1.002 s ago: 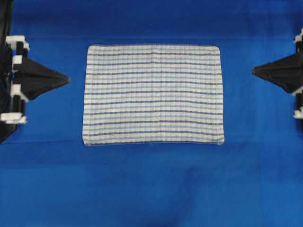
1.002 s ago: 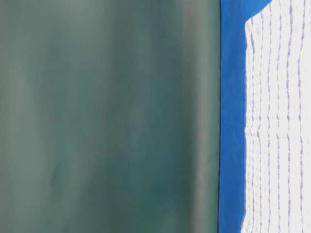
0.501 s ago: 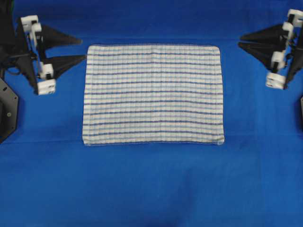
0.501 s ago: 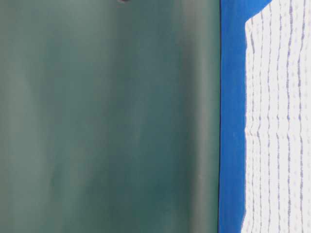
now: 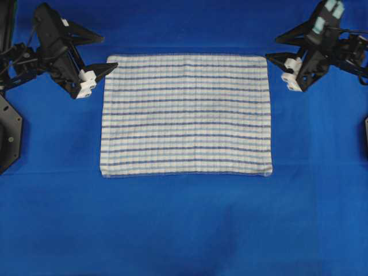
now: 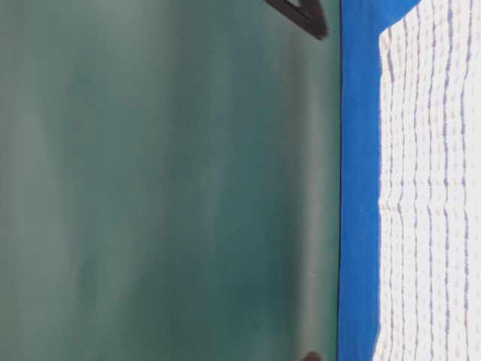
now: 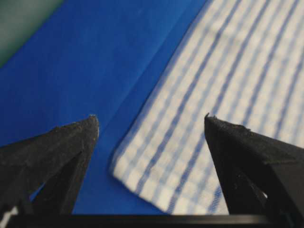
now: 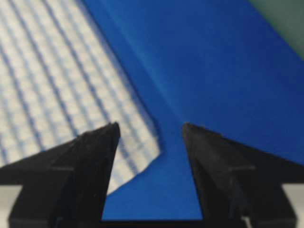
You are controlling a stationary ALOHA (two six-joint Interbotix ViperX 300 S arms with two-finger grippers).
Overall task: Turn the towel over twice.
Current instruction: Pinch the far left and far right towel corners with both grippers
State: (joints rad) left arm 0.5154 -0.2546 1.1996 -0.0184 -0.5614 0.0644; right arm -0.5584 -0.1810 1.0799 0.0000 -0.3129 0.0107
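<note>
While lying flat mid blue cloth (image 5: 184,230), towel (image 5: 185,115) spread full, stripes running side to side, hems straight. Left gripper (image 5: 106,53) beside towel's far left corner, jaws spread wide, nothing held; towel corner (image 7: 142,166) between black fingers (image 7: 71,142). Right gripper (image 5: 275,49) beside far right corner, jaws likewise wide, empty; corner between tips. Green wall (image 6: 165,180) beyond cloth's far edge.

This looks like a robot lab test bench: a table draped in smooth, solid blue cloth (image 5: 184,230), a plain dull-green backdrop wall (image 6: 165,180) behind it, and two black jointed robot arms (image 5: 34,52) mounted at the sides. One white, blue-striped woven towel (image 5: 185,115) lies squarely on it.
</note>
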